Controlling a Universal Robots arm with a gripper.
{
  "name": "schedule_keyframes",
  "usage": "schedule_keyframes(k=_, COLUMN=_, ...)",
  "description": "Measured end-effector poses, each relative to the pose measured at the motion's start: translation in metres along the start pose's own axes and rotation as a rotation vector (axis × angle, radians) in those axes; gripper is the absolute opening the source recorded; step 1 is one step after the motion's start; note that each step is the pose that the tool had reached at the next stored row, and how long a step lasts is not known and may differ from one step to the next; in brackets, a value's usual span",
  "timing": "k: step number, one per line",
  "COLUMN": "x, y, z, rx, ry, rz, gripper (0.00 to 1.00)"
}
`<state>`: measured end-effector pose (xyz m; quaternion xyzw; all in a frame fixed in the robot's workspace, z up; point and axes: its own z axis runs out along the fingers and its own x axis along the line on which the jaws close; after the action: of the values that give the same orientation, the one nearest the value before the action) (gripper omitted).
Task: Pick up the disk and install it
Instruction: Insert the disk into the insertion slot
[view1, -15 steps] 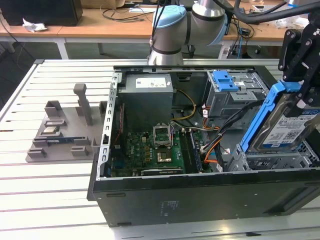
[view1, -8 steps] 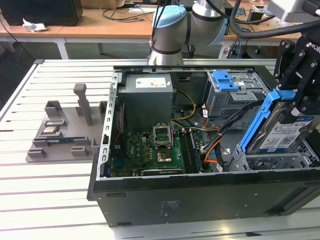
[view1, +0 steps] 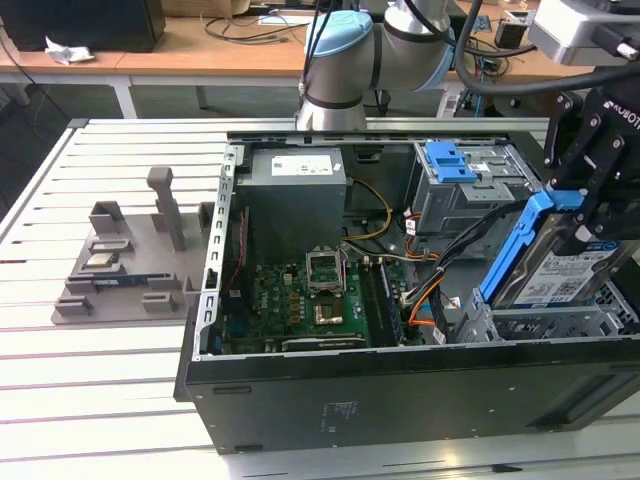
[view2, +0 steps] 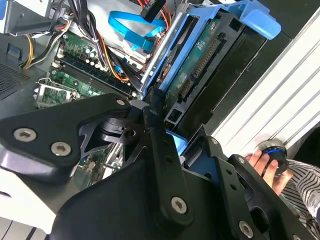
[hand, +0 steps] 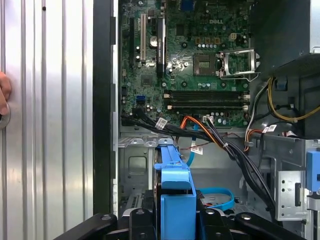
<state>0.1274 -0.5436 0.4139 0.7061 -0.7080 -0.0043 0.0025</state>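
The disk (view1: 556, 262), a silver-grey drive with a white and blue label and blue side rails, hangs tilted over the grey drive cage (view1: 545, 322) at the front corner of the open computer case (view1: 400, 385), on the exterior view's right. My black gripper (view1: 588, 212) is shut on its upper end. In the first wrist view the disk's blue rail (hand: 175, 197) sits between my gripper's (hand: 176, 216) two black fingers, above the cage floor. In the second wrist view the disk (view2: 200, 55) appears edge-on, with its green circuit board and connectors facing out.
Inside the case are the motherboard (view1: 300, 300), a big grey power-supply box (view1: 297, 195), a second cage with a blue bracket (view1: 450, 160), and cable bundles (hand: 225, 145) near the cage. A grey fixture (view1: 130, 260) stands on the slatted table. A person's hand (view2: 264, 162) rests beside the case.
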Motion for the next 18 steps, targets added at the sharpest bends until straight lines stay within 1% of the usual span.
schedule_keyframes(k=14, x=0.0000, y=-0.0002, z=0.0160, rx=0.0000, ry=-0.0001, rz=0.000, gripper=0.36)
schedule_keyframes(k=18, x=0.0000, y=-0.0002, z=0.0169, rx=0.0000, ry=0.0001, rz=0.000, gripper=0.36)
